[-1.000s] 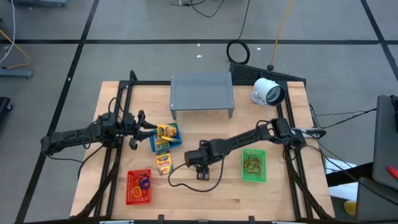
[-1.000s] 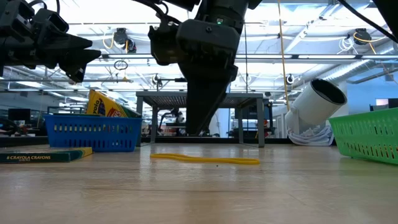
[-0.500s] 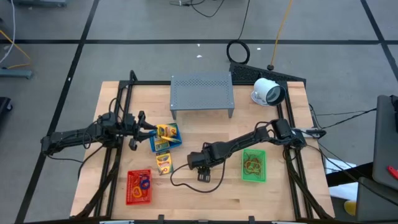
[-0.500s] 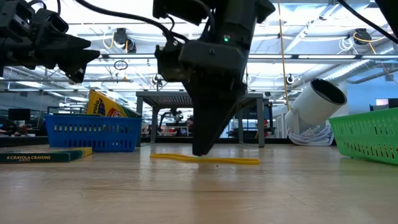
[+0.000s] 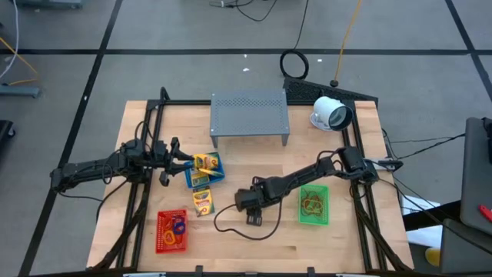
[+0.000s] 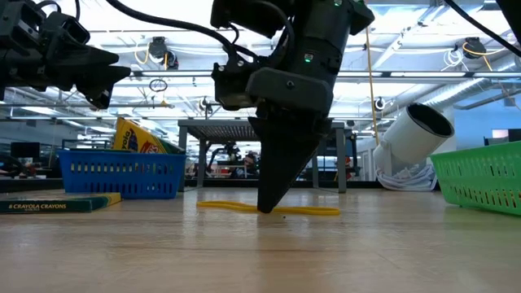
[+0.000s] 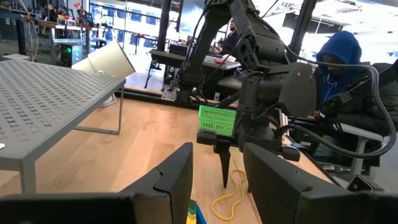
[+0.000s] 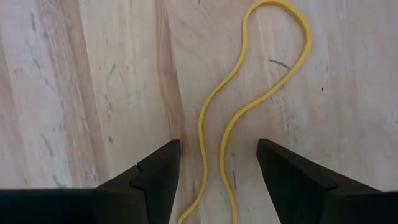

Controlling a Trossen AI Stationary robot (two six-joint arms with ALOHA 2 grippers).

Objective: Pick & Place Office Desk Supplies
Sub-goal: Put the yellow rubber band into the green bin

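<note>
Sorting is about halfway, by my judgement. Your left gripper hovers beside the blue basket, jaws apart and empty. You have three baskets, the green basket already holding bands. One crayon pack lies loose on the surface. Your right gripper straddles the yellow rubber band, jaws wide.

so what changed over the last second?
The right gripper came down, open, from above the table until its tips straddle the yellow rubber band on the wood; nothing gripped yet. The band has not moved. The left gripper stayed by the blue basket; the baskets and crayon packs are unchanged.
</note>
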